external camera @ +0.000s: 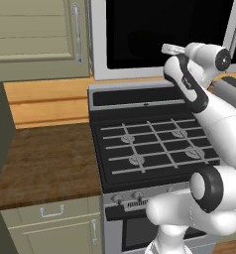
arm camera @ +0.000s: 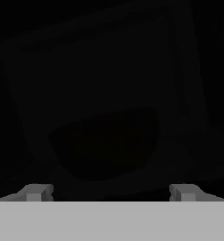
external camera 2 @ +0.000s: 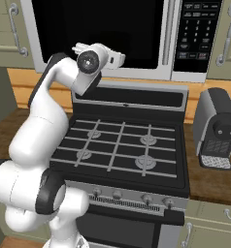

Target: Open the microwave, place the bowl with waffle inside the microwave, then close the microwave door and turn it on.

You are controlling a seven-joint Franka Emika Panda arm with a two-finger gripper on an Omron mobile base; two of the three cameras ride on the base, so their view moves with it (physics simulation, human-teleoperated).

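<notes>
The microwave (external camera 2: 195, 72) hangs above the stove with its door (external camera: 140, 30) (external camera 2: 132, 29) shut. The vertical silver bar handle (external camera 2: 169, 31) stands at the door's right side, beside the black keypad (external camera 2: 195, 29). My gripper (external camera: 168, 48) (external camera 2: 78, 48) (arm camera: 109, 190) is raised in front of the lower part of the black glass, left of the handle. In the hand view its fingertips (arm camera: 36, 192) stand wide apart, open and empty, facing the dark glass (arm camera: 109, 94) at close range. The bowl with waffle shows faintly through the glass, inside the microwave.
A black-topped gas stove (external camera: 149, 141) (external camera 2: 122, 145) lies below my arm. A grey coffee machine (external camera 2: 217, 128) (external camera: 229, 89) stands on the counter right of it. Wooden counter (external camera: 40, 158) runs to the left, with beige cabinets (external camera: 35, 34) above.
</notes>
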